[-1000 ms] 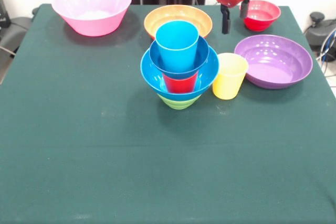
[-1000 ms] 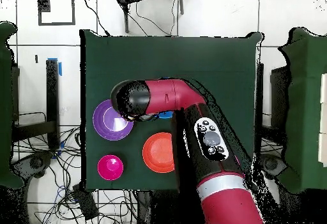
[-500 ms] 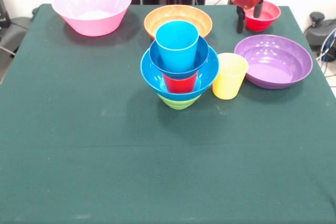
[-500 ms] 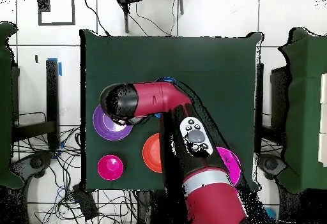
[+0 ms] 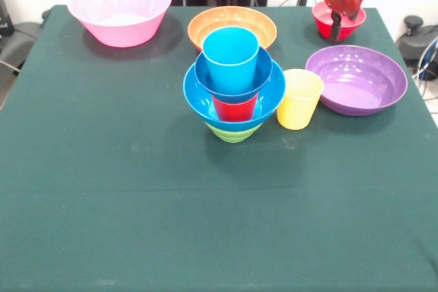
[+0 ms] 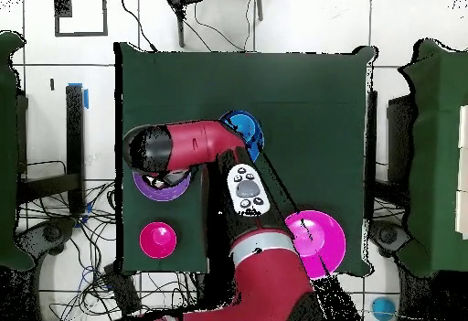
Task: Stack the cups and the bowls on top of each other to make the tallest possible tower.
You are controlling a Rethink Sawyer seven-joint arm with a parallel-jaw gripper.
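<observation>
Front view: the tower stands mid-table, a green bowl at the bottom, a large blue bowl on it, a red cup inside that, a small blue bowl over the red cup, and a sky-blue cup upright on top. The yellow cup stands upright just beside the tower, on the picture's right, apart from it. Next to the yellow cup, further right, sits the purple bowl, open side up. The orange bowl sits behind the tower, partly hidden by the sky-blue cup. The pink bowl is near the far left corner of the green table, well apart from the rest. The red bowl sits near the far right corner, behind the purple bowl. The gripper hangs down from the top edge in front of the red bowl; only one dark finger shows clearly against the bowl, and whether the pincer is wide or narrow cannot be told, nor whether it touches the bowl.

Overhead view: the arm reaches across the table and covers part of the purple bowl; the gripper itself shows in part at the arm's tip. The tower shows just past the arm as a blue round. The red bowl lies uncovered near the table's edge, and the pink bowl sits at the opposite side by the arm's base
</observation>
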